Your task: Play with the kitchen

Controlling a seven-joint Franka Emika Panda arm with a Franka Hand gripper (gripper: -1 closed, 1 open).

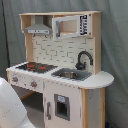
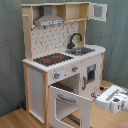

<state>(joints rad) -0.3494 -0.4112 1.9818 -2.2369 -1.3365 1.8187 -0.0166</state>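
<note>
The kitchen (image 1: 60,85) (image 2: 60,70) is a tall white and light-wood toy that shows in both exterior views. It has a black-red hob (image 1: 35,66) (image 2: 52,59), a black faucet (image 1: 83,59) (image 2: 75,39) over a sink (image 1: 70,75) (image 2: 83,50), a grey hood (image 1: 37,28) (image 2: 48,20) and knobs (image 2: 56,75). In the second exterior view the oven door (image 2: 70,102) hangs open, tilted out and down. My gripper (image 2: 101,95) is at the white arm end (image 2: 114,100), just right of that door's edge.
In the second exterior view the upper cabinet door (image 2: 98,11) stands swung open. A white arm link (image 1: 12,107) fills the first exterior view's lower left. A grey curtain (image 2: 12,60) hangs behind the kitchen, and the floor (image 2: 15,120) is wood.
</note>
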